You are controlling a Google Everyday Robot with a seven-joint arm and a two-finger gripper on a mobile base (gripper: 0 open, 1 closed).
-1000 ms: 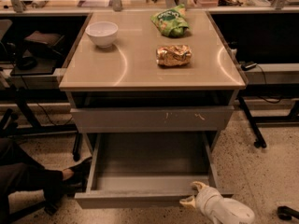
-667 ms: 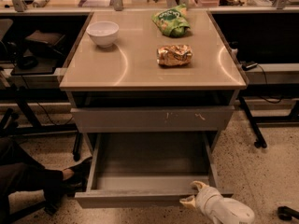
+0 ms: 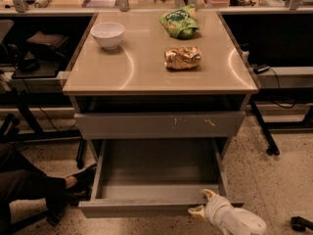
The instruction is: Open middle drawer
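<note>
Glossy white hand [image 3: 201, 202] at matt middle drawer [image 3: 142, 208]

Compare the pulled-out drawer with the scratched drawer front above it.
The middle drawer stands pulled far out, its bare inside showing; the scratched drawer sits pushed in, its inside hidden. The middle drawer's front is plain; the scratched drawer's front bears pale marks. The gripper is at the middle drawer's front edge, near its right corner; nothing touches the scratched drawer. Both are wide, grey and handleless.

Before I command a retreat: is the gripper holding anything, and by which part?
The gripper is holding nothing; it is open at the middle drawer, on its front panel's top edge near the right end, one finger either side.
</note>
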